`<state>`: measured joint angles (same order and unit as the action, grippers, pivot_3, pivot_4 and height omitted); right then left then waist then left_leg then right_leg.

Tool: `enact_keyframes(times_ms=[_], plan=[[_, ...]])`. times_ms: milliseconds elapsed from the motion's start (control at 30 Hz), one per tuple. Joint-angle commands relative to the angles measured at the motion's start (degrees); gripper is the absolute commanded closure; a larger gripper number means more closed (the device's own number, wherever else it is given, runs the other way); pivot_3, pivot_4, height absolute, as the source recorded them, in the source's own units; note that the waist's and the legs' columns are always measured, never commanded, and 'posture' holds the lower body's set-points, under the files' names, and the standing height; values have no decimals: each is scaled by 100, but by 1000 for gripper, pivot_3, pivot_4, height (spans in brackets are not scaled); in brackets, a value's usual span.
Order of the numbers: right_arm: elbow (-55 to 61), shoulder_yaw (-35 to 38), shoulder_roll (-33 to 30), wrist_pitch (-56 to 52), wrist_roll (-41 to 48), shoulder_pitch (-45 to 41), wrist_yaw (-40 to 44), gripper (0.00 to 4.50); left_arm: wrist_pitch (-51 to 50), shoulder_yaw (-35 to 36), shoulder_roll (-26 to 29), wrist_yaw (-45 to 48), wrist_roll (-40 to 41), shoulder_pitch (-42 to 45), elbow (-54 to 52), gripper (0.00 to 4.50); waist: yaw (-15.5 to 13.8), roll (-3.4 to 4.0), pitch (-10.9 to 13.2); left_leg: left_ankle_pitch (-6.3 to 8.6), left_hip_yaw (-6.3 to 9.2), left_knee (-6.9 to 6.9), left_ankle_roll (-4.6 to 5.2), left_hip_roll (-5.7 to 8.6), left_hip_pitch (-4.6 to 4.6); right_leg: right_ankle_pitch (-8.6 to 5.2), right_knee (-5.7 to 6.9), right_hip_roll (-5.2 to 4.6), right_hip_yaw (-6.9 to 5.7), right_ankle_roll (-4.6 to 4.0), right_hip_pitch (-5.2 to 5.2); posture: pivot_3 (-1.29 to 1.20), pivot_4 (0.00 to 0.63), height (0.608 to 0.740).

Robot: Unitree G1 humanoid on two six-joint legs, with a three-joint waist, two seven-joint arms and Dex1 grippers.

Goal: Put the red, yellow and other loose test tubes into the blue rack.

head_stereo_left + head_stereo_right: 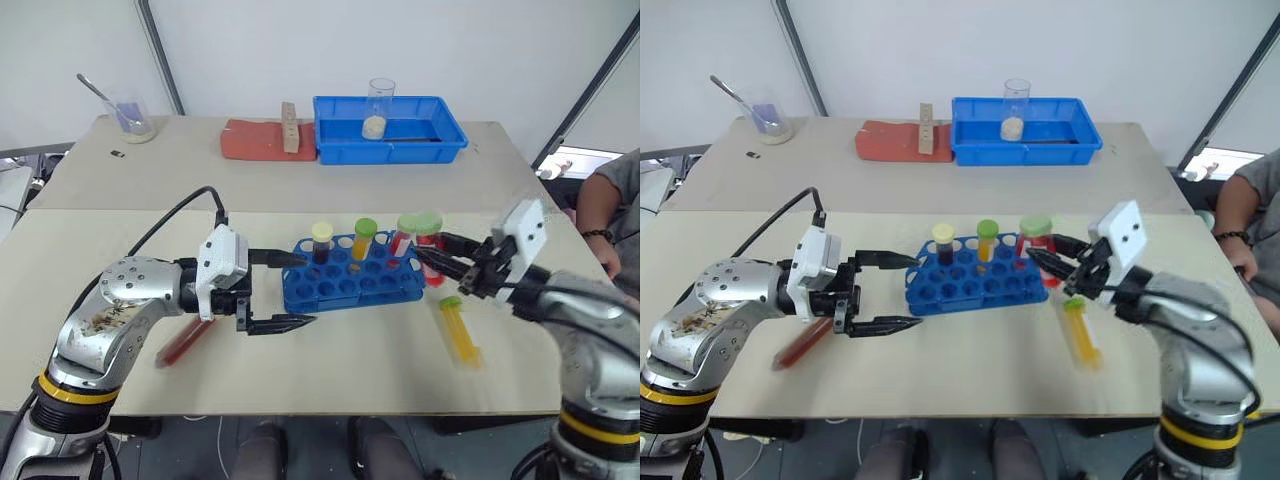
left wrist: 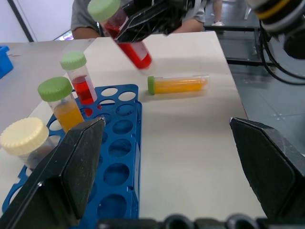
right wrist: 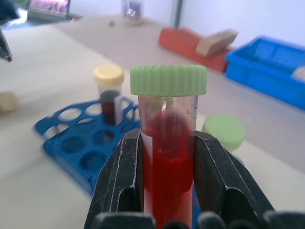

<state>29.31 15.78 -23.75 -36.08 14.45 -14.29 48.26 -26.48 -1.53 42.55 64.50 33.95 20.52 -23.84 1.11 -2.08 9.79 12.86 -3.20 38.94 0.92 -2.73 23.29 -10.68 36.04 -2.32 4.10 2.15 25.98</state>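
red tube [image 3: 167,157] pinched in right claw [image 1: 437,262]; left claw [image 1: 290,291] spread wide, empty

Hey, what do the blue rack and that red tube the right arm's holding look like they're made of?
The blue rack: likely molded plastic, glossy, uniform bright blue with clean round holes. The red tube: clear wall showing red liquid, probably plastic, possibly glass; its green cap looks like ribbed matte plastic.

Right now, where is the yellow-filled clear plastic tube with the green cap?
The yellow-filled tube with the green cap lies flat on the table on the robot's right side, just right of the blue plastic rack, below the right gripper.
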Motion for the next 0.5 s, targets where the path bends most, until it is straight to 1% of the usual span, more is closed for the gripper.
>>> enact_keyframes(times_ms=[33, 133, 400, 500], plan=[[-389, -140, 205, 1165, -189, 13, -475, 3462, 79, -64, -54, 53, 20, 131, -54, 0, 16, 0, 0, 0, -1, -3, 0, 0, 0, 1, 0, 0, 0, 1, 3, 0, 150, 740], [-789, -361, 349, 1701, -278, -9, -711, 3462, 66, -113, -101, 31, 17, 162, -44, 0, 24, 0, 0, 0, 3, -8, 0, -2, -1, -1, 2, 5, -1, -3, 4, 0, 150, 740], [-1182, -781, 449, 2335, -296, 176, -1060, 3462, -6, -229, -143, 27, 16, 165, -90, 0, 21, 0, 0, 0, 4, -7, 1, -3, -2, -1, 4, 6, -1, -4, 3, 0, 150, 740], [-1226, -876, 472, 2451, -289, 224, -1197, 3462, -139, -256, -35, 10, -23, 173, -115, 0, 20, 0, 0, 0, 4, -7, 1, -3, -2, -2, 4, 6, -1, -4, 3, 0, 150, 740]])
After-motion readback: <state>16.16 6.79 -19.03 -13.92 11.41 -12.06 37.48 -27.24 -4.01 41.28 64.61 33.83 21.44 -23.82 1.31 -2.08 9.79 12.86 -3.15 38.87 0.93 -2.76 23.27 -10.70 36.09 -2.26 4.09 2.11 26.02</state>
